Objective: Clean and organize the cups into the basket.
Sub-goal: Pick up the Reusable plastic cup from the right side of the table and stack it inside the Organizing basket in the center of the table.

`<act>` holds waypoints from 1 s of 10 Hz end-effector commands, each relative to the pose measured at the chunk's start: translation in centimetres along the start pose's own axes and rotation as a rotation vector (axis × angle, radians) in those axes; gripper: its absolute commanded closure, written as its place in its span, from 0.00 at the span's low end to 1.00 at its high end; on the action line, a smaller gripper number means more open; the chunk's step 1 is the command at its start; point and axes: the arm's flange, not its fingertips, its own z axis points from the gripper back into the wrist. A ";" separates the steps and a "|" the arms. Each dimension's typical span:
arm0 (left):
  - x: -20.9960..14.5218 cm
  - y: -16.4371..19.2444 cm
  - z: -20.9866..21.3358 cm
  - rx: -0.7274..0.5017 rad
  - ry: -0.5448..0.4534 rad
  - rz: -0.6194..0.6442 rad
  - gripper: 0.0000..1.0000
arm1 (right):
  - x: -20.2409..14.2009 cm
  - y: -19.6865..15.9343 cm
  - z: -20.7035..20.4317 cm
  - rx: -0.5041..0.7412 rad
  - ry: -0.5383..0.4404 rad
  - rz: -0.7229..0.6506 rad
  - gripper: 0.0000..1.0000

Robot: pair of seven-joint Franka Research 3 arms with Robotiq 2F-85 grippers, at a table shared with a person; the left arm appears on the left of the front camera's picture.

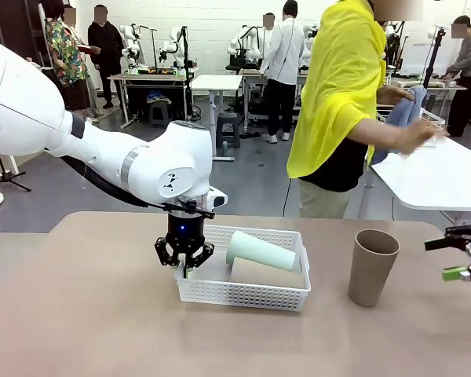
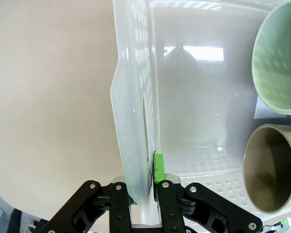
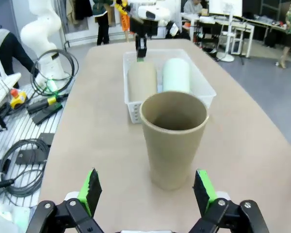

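Note:
The white basket [image 1: 220,294] sits mid-table. A pale mint cup [image 1: 261,251] and a tan cup [image 1: 267,275] lie on their sides in it, side by side. My left gripper [image 1: 185,265] is shut on the basket's left wall. In the left wrist view its fingers [image 2: 160,167] pinch the thin mesh wall [image 2: 136,97], with the mint cup [image 2: 279,58] and tan cup [image 2: 274,170] mouths toward the camera. Another tan cup [image 1: 372,267] stands upright on the table right of the basket. My right gripper [image 1: 463,259] is open a short way from that cup [image 3: 173,136], with its green pads [image 3: 92,191] apart.
A person in a yellow top [image 1: 337,102] stands at the far side, turned toward a white side table [image 1: 439,177] with a blue cloth [image 1: 404,114]. Cables and tools [image 3: 29,107] lie on a ribbed metal surface beside the table. Bare tabletop [image 1: 102,314] spreads in front of the basket.

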 end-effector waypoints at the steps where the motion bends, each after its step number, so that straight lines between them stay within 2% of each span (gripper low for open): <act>1: 0.1 0.1 0.0 0.008 -0.009 -0.014 0.97 | -2.4 -0.8 -1.8 0.028 0.053 0.056 0.00; 5: 0.1 0.1 0.0 0.008 -0.009 -0.014 0.97 | -4.7 -2.0 -5.3 -0.015 0.194 0.086 0.00; 10: 0.1 0.1 0.0 0.008 -0.009 -0.014 0.97 | -5.0 -4.2 -8.6 -0.019 0.177 0.053 0.00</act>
